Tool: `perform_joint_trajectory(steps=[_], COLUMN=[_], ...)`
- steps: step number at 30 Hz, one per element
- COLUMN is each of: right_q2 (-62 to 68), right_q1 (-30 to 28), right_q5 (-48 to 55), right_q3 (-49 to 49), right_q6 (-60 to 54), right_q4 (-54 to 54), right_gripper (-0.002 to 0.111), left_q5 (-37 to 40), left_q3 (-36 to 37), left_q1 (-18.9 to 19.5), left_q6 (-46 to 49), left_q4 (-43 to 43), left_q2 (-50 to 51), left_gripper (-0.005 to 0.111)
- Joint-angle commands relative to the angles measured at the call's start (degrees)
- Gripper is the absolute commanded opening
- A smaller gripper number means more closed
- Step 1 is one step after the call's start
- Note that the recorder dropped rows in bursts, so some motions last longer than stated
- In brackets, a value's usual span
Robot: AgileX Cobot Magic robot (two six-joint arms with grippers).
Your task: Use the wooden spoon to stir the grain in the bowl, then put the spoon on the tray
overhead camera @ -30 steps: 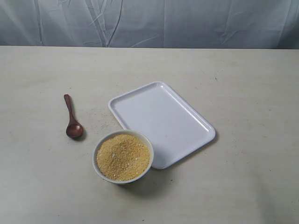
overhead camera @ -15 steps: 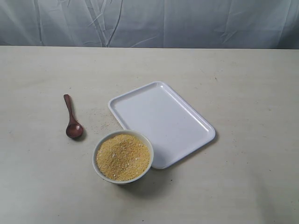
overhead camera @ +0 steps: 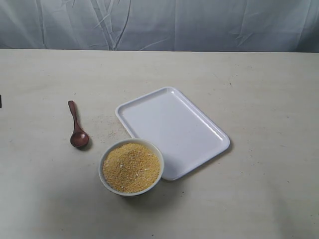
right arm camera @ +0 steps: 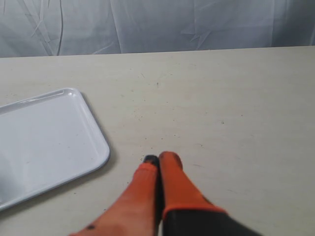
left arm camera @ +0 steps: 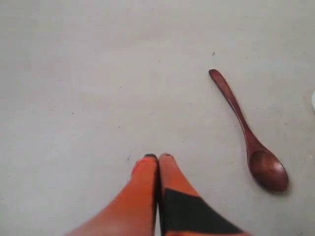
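Task not begun: wooden spoon [overhead camera: 77,125] lies on the desk [overhead camera: 259,89] at 10 o'clock from bowl [overhead camera: 101,167], grain [overhead camera: 131,167] an undisturbed mound, tray [overhead camera: 172,129] at 1 o'clock. Left gripper [left arm camera: 158,157] and right gripper [right arm camera: 158,157] both clenched, holding nothing. Remaining: grasp, stir, place.

You have just one change to note: a small dark sliver [overhead camera: 0,101] has appeared at the far left edge of the exterior view, just above mid-height, level with the handle end of the wooden spoon [overhead camera: 77,126]. Too little of it shows to say what it is.
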Motion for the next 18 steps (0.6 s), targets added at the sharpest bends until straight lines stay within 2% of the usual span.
perform_joint_trajectory(steps=[1, 6, 9, 12, 18], right_q2=[-0.36, -0.36, -0.36, -0.36, -0.36], right_q1=[-0.27, -0.27, -0.27, -0.27, -0.27], right_q5=[-0.82, -0.82, -0.82, -0.82, -0.82], right_q3=[0.28, 0.28, 0.28, 0.28, 0.28], right_q6=[0.0, 0.0, 0.0, 0.0, 0.0], right_q4=[0.2, 0.2, 0.2, 0.2, 0.2], right_gripper=[0.0, 0.0, 0.0, 0.0, 0.0], left_q5=[-6.32, -6.17, -3.21, 0.63, 4.01], left_q3=[-0.38, -1.67, -6.16, -12.34, -23.24], left_q1=[-0.04, -0.04, -0.43, -2.62, -10.17], left_q6=[-0.31, -0.31, -0.31, -0.31, -5.61], left_q4=[-3.8, -5.84, -7.44, -8.3, -8.33], left_q2=[4.33, 10.6, 16.5, 22.89, 35.43], left_gripper=[0.0, 0.0, 0.0, 0.0, 0.0])
